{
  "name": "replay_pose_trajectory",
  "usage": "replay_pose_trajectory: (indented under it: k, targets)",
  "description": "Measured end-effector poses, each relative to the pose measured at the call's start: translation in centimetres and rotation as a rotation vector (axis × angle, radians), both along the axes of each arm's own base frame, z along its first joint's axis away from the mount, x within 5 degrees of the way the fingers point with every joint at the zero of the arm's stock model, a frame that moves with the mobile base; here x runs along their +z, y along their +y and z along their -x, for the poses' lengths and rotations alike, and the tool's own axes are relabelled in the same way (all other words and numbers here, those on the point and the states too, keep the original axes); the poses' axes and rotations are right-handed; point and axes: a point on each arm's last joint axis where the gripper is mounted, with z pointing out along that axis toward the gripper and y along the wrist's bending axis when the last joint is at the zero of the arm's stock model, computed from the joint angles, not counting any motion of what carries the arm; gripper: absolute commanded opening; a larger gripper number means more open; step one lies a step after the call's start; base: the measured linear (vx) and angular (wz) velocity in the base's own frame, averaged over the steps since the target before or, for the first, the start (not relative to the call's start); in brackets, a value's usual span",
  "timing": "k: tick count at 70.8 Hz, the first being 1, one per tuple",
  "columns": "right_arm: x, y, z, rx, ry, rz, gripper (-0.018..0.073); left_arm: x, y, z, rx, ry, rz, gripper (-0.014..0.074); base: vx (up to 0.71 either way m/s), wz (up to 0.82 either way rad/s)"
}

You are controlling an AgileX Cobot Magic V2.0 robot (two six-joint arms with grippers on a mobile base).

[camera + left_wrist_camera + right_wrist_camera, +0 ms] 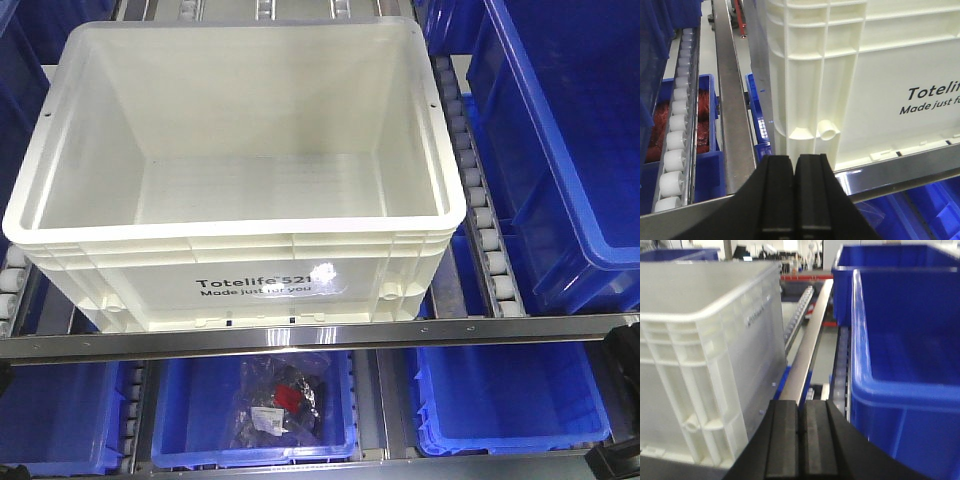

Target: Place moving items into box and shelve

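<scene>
Front view: the rack of roller tracks and steel rails carries everything, and the white box sits on its upper level, front wall just behind the front rail, black print facing out. Its inside shows only bare floor and walls; neither toy appears in any view. Blue bins stand just right of the box, with more on the level below. One lower bin, under the box's front edge, holds a clear bag of small dark and red parts.

Left wrist view: the left gripper has its black fingers pressed together on nothing, just below the box's lower left front corner.

Right wrist view: the right gripper is likewise closed on nothing, low between the box and a blue bin.
</scene>
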Motion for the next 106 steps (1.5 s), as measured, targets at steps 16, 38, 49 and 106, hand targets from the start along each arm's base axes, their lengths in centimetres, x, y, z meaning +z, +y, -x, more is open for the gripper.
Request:
replay_pose_trajectory:
  k: [16,38,49,106]
  targets:
    - [-0.25,0.0,0.02,0.0,0.029,-0.004,-0.0015,-0.03,0.0,0.0,0.0,0.001,0.0,-0.0026,0.0,0.0]
    - [-0.25,0.0,0.02,0.0,0.029,-0.004,-0.0015,-0.03,0.0,0.0,0.0,0.001,0.0,-0.0026,0.0,0.0]
    - [-0.25,0.0,0.02,0.0,0.029,-0.004,-0.0015,-0.03,0.0,0.0,0.0,0.001,0.0,-0.0026,0.0,0.0]
    - [-0.26,0.0,0.03,0.0,0.03,-0.003,-0.0015,0.72,0.03,-0.17,-0.004,-0.091,-0.037,-0.0026,0.0,0.0]
